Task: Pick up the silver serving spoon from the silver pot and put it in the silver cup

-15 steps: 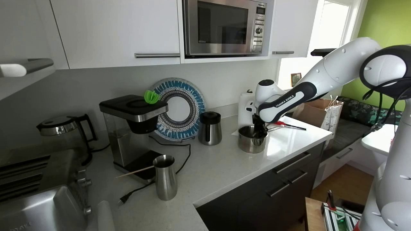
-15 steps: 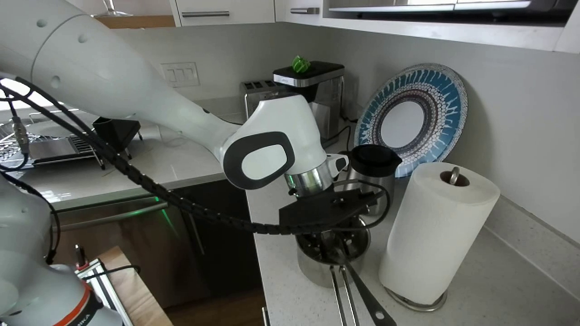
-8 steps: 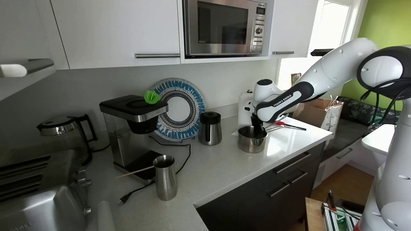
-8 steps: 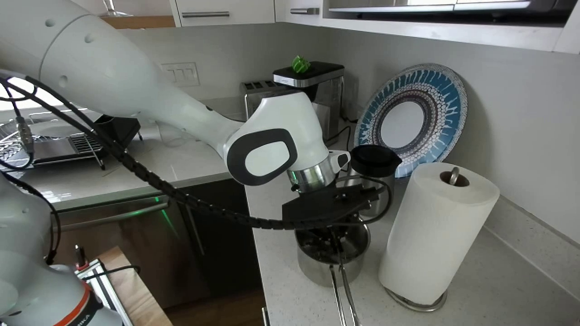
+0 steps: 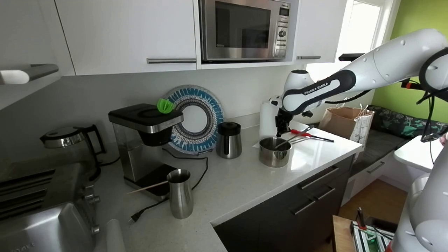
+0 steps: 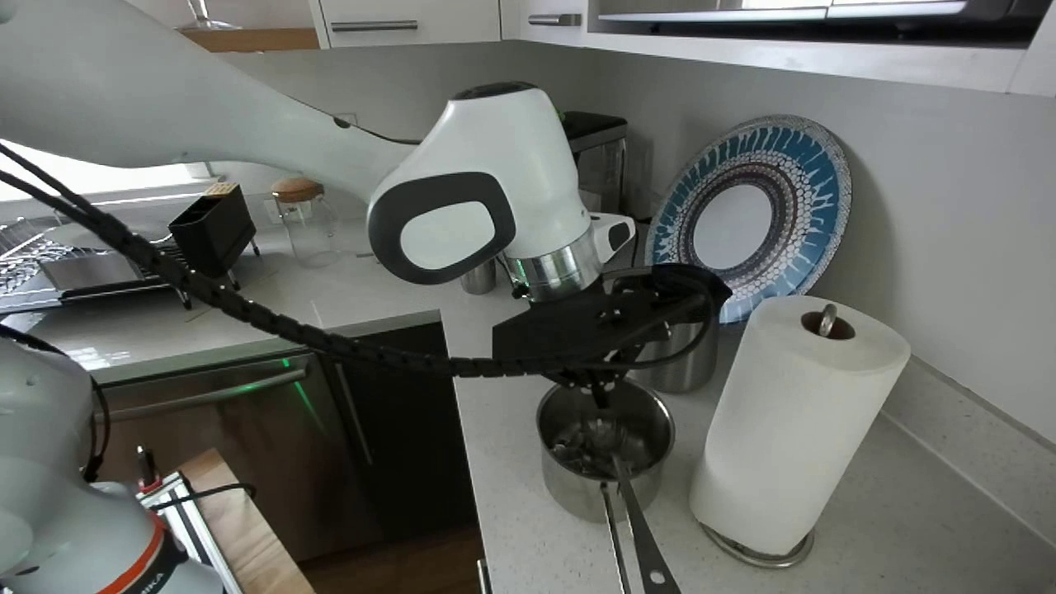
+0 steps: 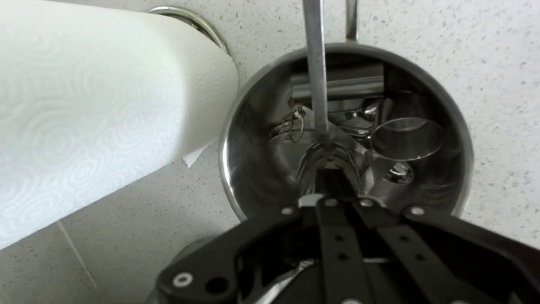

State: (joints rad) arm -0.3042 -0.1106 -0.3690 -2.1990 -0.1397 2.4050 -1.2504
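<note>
The spoon (image 7: 319,93) is in the pot (image 5: 274,159), bowl end down inside, its handle leaning out over the rim toward 12 o'clock in the wrist view; the hand (image 7: 334,180) hangs above the pot, fingers brought together with nothing to be seen between them, and it appears to have hold of nothing; in the wrist view its tips cover part of the spoon's bowl end. The cup (image 5: 181,199) stands upright on the tabletop (image 5: 217,196), well apart from the pot toward 8 o'clock in an exterior view.

My reading is that the pick is the step in hand, the grasp not yet made; the next move calls for parting the fingers, shifting toward 12 o'clock in the wrist view to straddle the handle, closing there, and lifting gently so the bowl end comes free of the other shiny things (image 7: 358,86) in the pot; only then the carry to the cup.

"FRANKA EMIKA" reads clearly along the arm (image 5: 378,70); "NKA" shows on its base (image 6: 82,536); the microwave (image 5: 245,31) and the toaster (image 5: 45,210) bear lettering too small or blurred to read surely.
</note>
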